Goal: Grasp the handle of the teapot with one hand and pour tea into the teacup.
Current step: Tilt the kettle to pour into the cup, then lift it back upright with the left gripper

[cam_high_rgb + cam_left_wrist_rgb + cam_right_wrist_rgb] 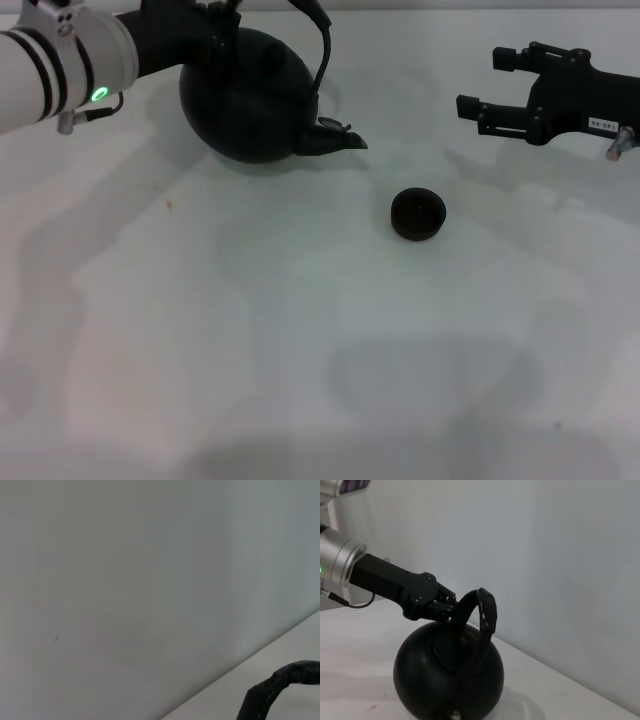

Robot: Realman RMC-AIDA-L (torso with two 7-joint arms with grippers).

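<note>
The black teapot [248, 98] is at the far left of the white table, its spout [338, 138] pointing toward the teacup. Its handle [323, 42] arches over the lid. My left gripper [225, 18] reaches in from the left over the pot. In the right wrist view the left gripper [446, 607] is shut on the handle [485, 611] near its top, above the pot [447, 672]. A piece of the handle [277, 687] shows in the left wrist view. The small black teacup [417, 214] stands apart, to the right of the spout. My right gripper [487, 84] hovers open and empty at the far right.
The white table [300, 350] stretches toward me in front of the pot and cup. A pale wall [560, 555] stands close behind the teapot. A small reddish speck [169, 206] lies on the table at the left.
</note>
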